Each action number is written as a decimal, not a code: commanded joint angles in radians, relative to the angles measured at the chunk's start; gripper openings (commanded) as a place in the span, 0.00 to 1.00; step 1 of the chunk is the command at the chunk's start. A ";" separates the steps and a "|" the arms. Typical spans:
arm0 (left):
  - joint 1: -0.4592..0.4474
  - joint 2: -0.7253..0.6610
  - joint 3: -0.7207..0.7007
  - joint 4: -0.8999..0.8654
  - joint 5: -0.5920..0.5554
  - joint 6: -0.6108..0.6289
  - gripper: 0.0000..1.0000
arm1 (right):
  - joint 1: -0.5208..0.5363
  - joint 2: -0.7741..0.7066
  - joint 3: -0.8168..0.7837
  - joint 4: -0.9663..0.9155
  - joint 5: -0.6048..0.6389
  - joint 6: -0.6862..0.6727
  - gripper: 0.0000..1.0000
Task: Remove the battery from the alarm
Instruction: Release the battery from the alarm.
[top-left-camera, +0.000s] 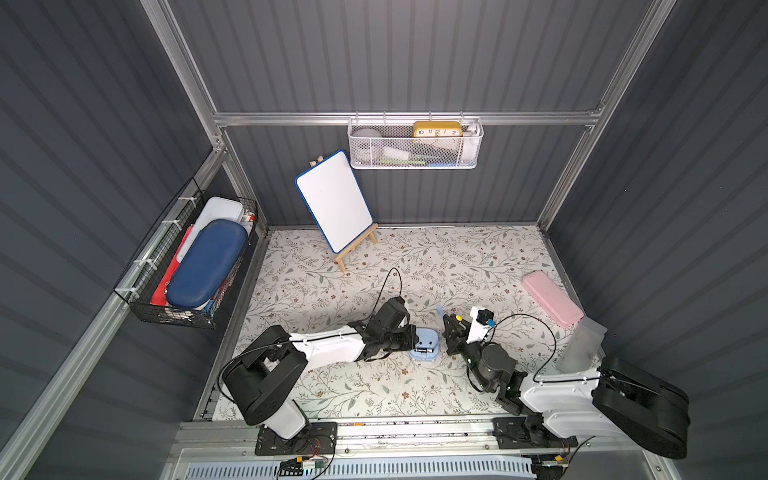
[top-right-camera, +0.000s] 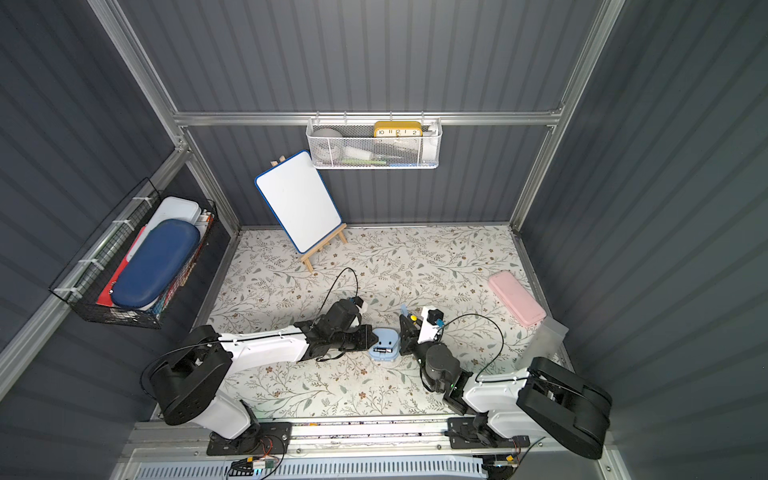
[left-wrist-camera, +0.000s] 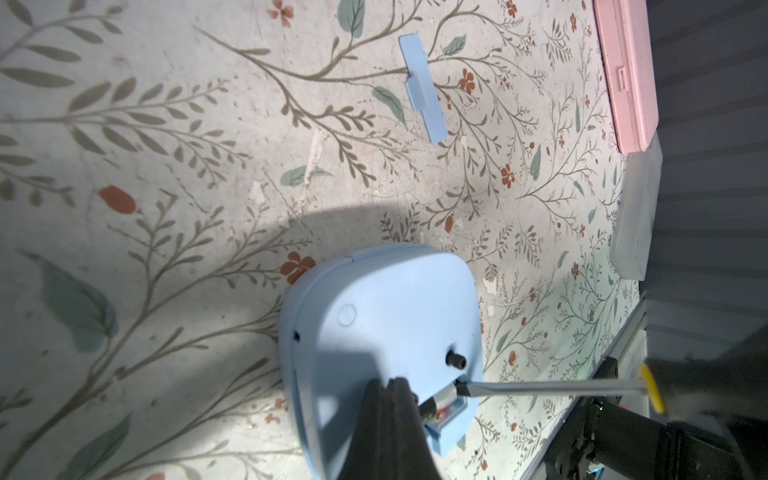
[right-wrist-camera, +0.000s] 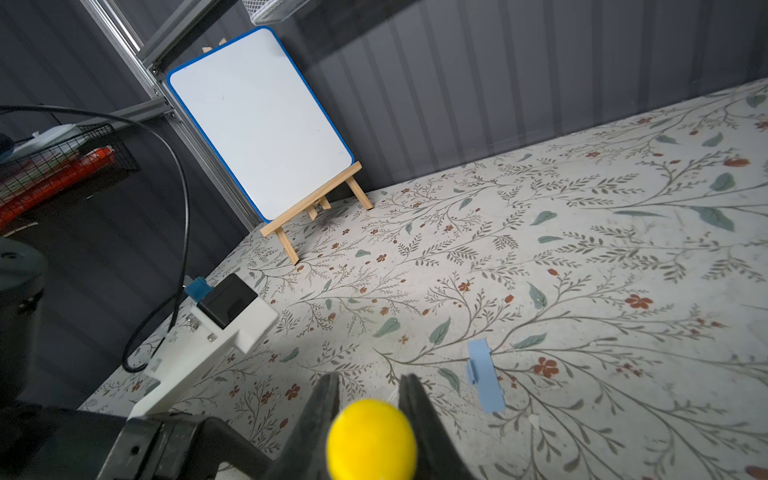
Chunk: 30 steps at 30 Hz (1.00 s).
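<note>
The light-blue alarm (top-left-camera: 424, 343) (top-right-camera: 385, 341) (left-wrist-camera: 382, 316) lies face down on the floral table, its back compartment open. The battery (left-wrist-camera: 441, 402) (top-right-camera: 382, 350) sits in that compartment, dark with a silvery end. My left gripper (left-wrist-camera: 388, 384) (top-left-camera: 412, 337) is shut, its tips pressing on the alarm's back beside the compartment. My right gripper (right-wrist-camera: 369, 381) (top-left-camera: 451, 330) is shut on a yellow-handled screwdriver (right-wrist-camera: 372, 436) (left-wrist-camera: 540, 386). The screwdriver's flat tip reaches into the compartment at the battery's end.
The flat light-blue cover piece (left-wrist-camera: 424, 89) (right-wrist-camera: 484, 376) (top-left-camera: 439, 309) lies loose behind the alarm. A pink case (top-left-camera: 552, 297) and a translucent box (top-left-camera: 582, 345) stand at the right edge. A whiteboard on an easel (top-left-camera: 334, 201) stands at the back; wire baskets (top-left-camera: 415, 143) (top-left-camera: 187, 257) hang on the walls.
</note>
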<state>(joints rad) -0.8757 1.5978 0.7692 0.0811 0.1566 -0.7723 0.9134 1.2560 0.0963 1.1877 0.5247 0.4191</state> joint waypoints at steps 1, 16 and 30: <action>-0.008 0.042 -0.035 -0.049 0.002 -0.013 0.03 | -0.035 0.027 -0.050 -0.018 -0.057 0.062 0.00; -0.016 0.052 -0.036 -0.050 -0.006 -0.028 0.01 | -0.058 0.028 -0.050 0.051 -0.108 0.128 0.00; -0.016 0.044 -0.048 -0.040 -0.005 -0.030 0.01 | -0.118 0.056 -0.050 0.112 -0.179 0.236 0.00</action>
<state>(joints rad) -0.8833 1.6157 0.7624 0.1341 0.1596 -0.7937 0.8070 1.2957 0.0521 1.2800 0.4019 0.6003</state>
